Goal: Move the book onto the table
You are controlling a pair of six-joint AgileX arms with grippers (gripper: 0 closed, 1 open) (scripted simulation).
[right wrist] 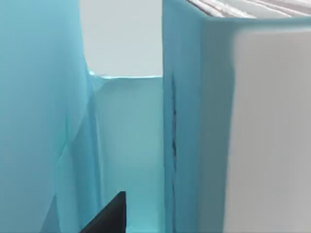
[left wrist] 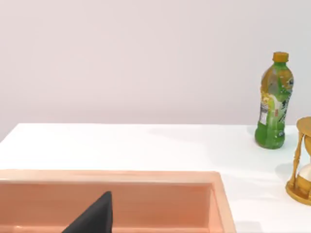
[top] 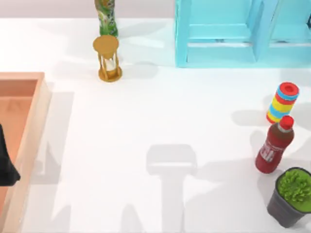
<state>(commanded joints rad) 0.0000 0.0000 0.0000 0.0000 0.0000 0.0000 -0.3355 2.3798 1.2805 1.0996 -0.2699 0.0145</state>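
On the white worktop (top: 146, 121), before a pale wall, a red soda bottle (top: 274, 145) shows an unreadable label; jaws' state I cannot tell.

The top camera looked down at a slant on the table (top: 146, 121) from above, taking in the tray (top: 29, 141) at the left edge, the shelf (top: 218, 43) at the far right, and the hourglass (top: 108, 58) and green bottle (top: 106, 17) at the far side. The left wrist camera sat low over the tray (left wrist: 112, 194), facing level across the table (left wrist: 121, 145) toward the back wall; it shared the tray, the hourglass (left wrist: 303, 160) and the green bottle (left wrist: 274, 109) with the top view. The right wrist camera was pressed very close inside the shelf (right wrist: 43, 121), facing the book (right wrist: 233, 126) at short range.
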